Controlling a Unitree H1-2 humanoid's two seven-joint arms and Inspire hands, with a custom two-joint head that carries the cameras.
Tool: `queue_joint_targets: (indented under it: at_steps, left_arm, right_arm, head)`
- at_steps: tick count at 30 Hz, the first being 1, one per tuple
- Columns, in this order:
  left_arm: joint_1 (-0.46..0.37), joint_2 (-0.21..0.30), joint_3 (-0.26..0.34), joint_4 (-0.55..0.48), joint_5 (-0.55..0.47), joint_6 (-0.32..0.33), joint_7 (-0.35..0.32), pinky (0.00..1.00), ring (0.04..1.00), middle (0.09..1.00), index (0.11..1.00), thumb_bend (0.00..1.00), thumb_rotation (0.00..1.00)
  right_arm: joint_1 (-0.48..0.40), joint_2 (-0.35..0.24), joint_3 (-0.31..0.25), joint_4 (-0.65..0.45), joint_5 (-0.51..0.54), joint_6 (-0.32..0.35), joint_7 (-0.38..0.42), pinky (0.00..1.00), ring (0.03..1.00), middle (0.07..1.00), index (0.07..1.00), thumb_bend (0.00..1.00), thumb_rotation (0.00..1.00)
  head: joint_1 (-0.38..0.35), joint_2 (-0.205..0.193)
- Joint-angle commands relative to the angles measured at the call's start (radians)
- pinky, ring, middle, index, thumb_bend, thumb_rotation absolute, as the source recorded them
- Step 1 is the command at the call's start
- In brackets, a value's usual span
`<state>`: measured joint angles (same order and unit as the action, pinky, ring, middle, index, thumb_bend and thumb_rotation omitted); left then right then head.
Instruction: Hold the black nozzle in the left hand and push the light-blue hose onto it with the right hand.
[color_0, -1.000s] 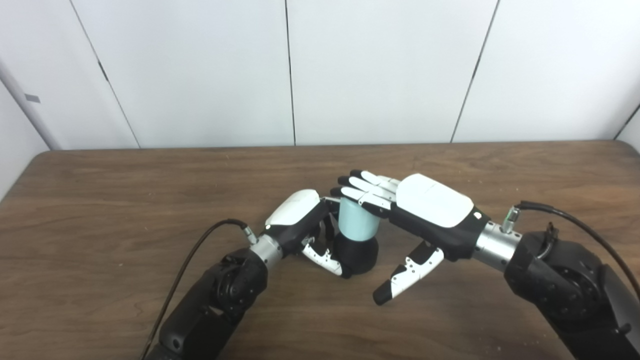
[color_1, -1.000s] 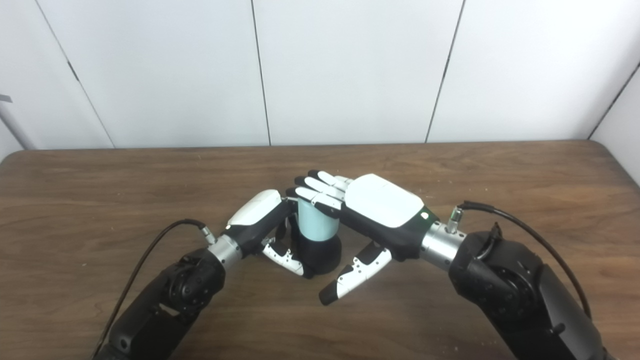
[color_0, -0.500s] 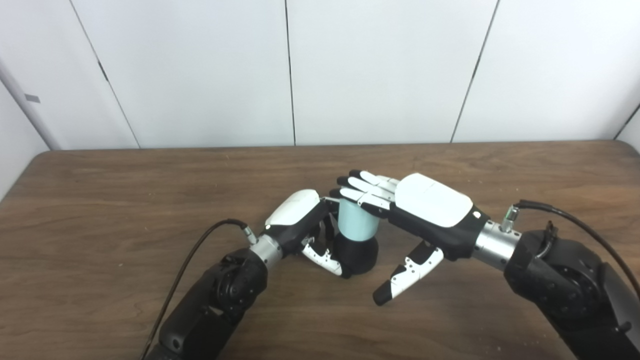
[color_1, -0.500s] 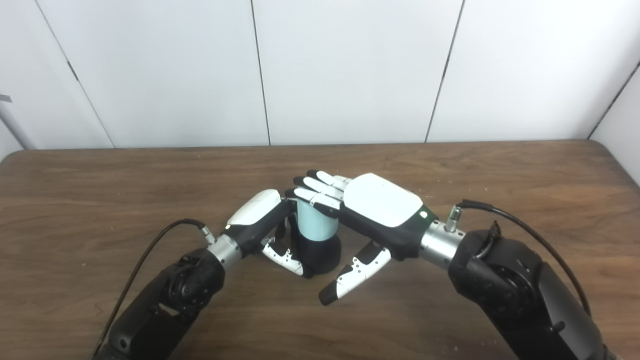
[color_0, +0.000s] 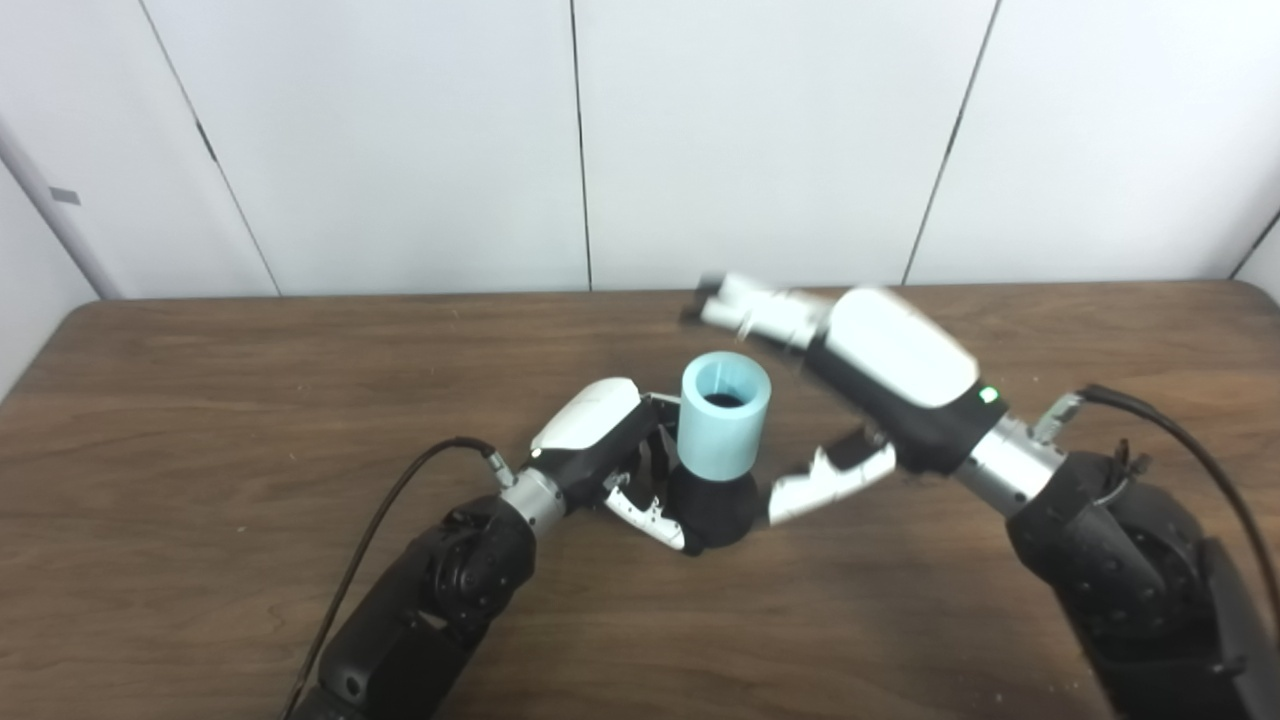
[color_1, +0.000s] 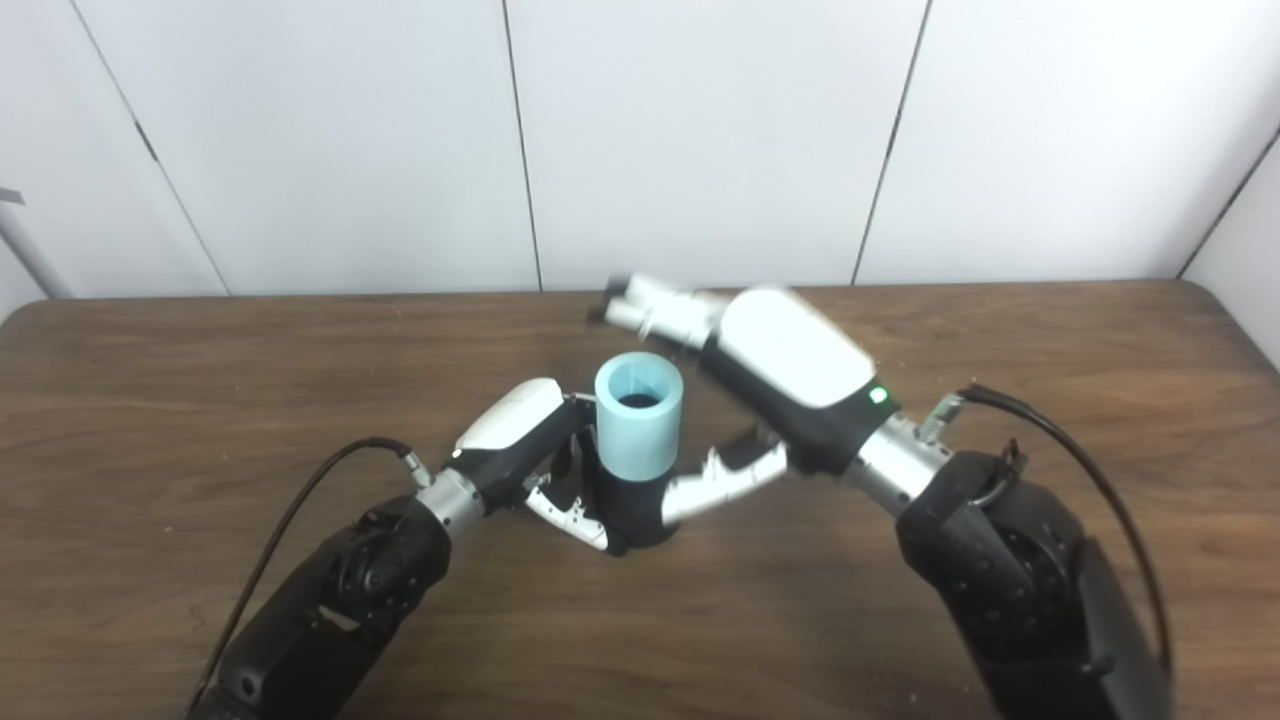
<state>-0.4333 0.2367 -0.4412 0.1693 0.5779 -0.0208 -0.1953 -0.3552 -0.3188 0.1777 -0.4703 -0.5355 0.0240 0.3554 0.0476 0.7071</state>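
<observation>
The black nozzle stands upright on the brown table. The light-blue hose, a short open-topped tube, sits on top of the nozzle. My left hand is shut on the nozzle's base from the left, thumb curled round the front. My right hand is open and raised to the right of the hose, blurred, fingers stretched toward the back and thumb pointing down-left near the nozzle. It touches nothing. The same shows in the right eye view, with the hose, the left hand and the right hand.
White wall panels stand behind the table's far edge. Black cables run from both wrists, the left cable arcing beside the forearm.
My right hand has lifted off the top of the hose and swung up and to the right, uncovering the hose's open top. The left hand, nozzle and hose have not moved.
</observation>
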Motion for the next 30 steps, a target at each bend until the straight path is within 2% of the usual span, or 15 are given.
queue_joint_targets:
  at_steps: [1, 3, 7, 14, 17, 21, 23, 25, 27, 30]
  left_arm:
    - [0.008, 0.035, -0.001, 0.041, 0.046, 0.048, -0.023, 0.33, 0.408, 0.469, 0.48, 0.53, 0.0]
    - [0.009, 0.035, -0.001, 0.04, 0.047, 0.046, -0.021, 0.33, 0.409, 0.469, 0.48, 0.53, 0.0]
    - [0.011, 0.037, -0.001, 0.037, 0.045, 0.048, -0.024, 0.34, 0.41, 0.462, 0.483, 0.53, 0.0]
    - [0.01, 0.038, -0.001, 0.034, 0.045, 0.053, -0.03, 0.35, 0.431, 0.471, 0.48, 0.53, 0.0]
    - [0.009, 0.038, -0.001, 0.035, 0.046, 0.054, -0.03, 0.35, 0.43, 0.475, 0.48, 0.53, 0.0]
    - [0.008, 0.041, -0.002, 0.035, 0.049, 0.056, -0.031, 0.35, 0.42, 0.476, 0.479, 0.53, 0.0]
    - [0.009, 0.043, -0.001, 0.034, 0.049, 0.055, -0.031, 0.35, 0.42, 0.476, 0.479, 0.53, 0.0]
    - [0.012, 0.046, 0.001, 0.031, 0.048, 0.055, -0.031, 0.35, 0.425, 0.477, 0.478, 0.53, 0.0]
    - [0.014, 0.049, 0.003, 0.027, 0.047, 0.055, -0.032, 0.35, 0.427, 0.477, 0.479, 0.53, 0.0]
    - [0.02, 0.055, 0.01, 0.012, 0.039, 0.056, -0.036, 0.34, 0.425, 0.469, 0.481, 0.53, 0.0]
  right_arm:
    - [-0.019, 0.016, -0.035, 0.002, 0.004, 0.006, -0.055, 0.69, 0.865, 0.908, 0.835, 0.66, 0.27]
    - [-0.018, 0.039, -0.057, 0.007, 0.01, 0.026, -0.065, 0.68, 0.86, 0.905, 0.839, 0.67, 0.24]
    - [-0.022, 0.051, -0.079, -0.002, 0.036, 0.096, -0.034, 0.66, 0.873, 0.905, 0.851, 0.68, 0.21]
    - [-0.026, 0.018, -0.085, -0.016, 0.061, 0.131, -0.005, 0.7, 0.884, 0.899, 0.895, 0.71, 0.22]
    - [-0.029, -0.013, -0.09, -0.025, 0.1, 0.186, 0.046, 0.71, 0.885, 0.905, 0.913, 0.74, 0.21]
    - [-0.03, -0.069, -0.084, -0.038, 0.173, 0.317, 0.146, 0.73, 0.893, 0.932, 0.961, 0.8, 0.2]
    - [-0.03, -0.09, -0.081, -0.043, 0.209, 0.378, 0.184, 0.73, 0.902, 0.949, 0.979, 0.83, 0.22]
    - [-0.022, -0.104, -0.093, -0.033, 0.259, 0.433, 0.243, 0.73, 0.921, 0.985, 0.996, 0.92, 0.27]
    - [-0.011, -0.103, -0.109, -0.02, 0.289, 0.445, 0.278, 0.74, 0.931, 0.997, 1.0, 0.95, 0.28]
    - [0.024, -0.08, -0.126, -0.017, 0.322, 0.445, 0.257, 0.74, 0.935, 1.0, 1.0, 0.96, 0.27]
  head:
    - [0.001, 0.0]
    - [0.001, 0.001]
    - [0.002, 0.001]
    - [0.002, 0.005]
    - [0.005, 0.006]
    - [0.008, 0.005]
    - [0.009, 0.004]
    - [0.011, 0.004]
    - [0.013, 0.003]
    - [0.013, 0.005]
